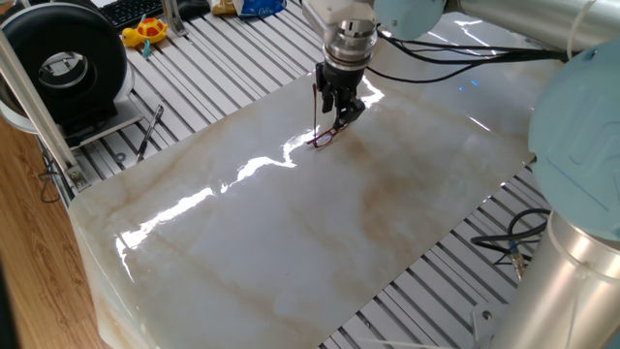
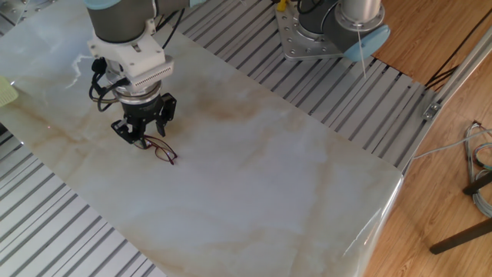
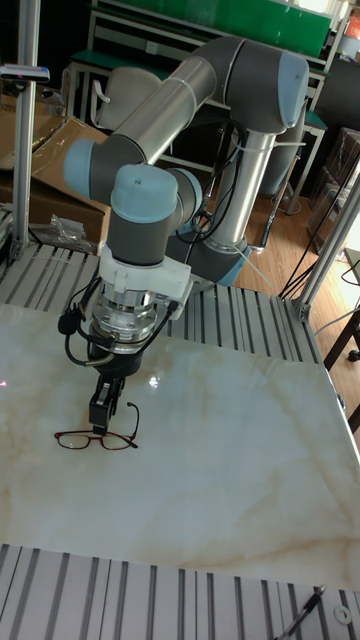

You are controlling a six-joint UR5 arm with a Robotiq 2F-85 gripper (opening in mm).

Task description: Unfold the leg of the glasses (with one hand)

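Note:
The glasses (image 1: pixel 324 138) (image 2: pixel 162 150) (image 3: pixel 96 439) are thin, dark-rimmed and rest on the marble tabletop (image 1: pixel 291 223). One slender leg (image 1: pixel 315 107) sticks straight up from them. My gripper (image 1: pixel 340 120) (image 2: pixel 141 138) (image 3: pixel 100 424) points down right over the frame. Its dark fingers are half open on the glasses' upper part, beside the upright leg. The exact contact point is hidden by the fingers.
A black round device (image 1: pixel 63 63), a dark pen-like tool (image 1: pixel 148 131), a yellow toy (image 1: pixel 145 31) and a keyboard (image 1: pixel 136 10) lie off the marble on the slatted bench. The arm's base (image 2: pixel 330 31) stands behind the tabletop.

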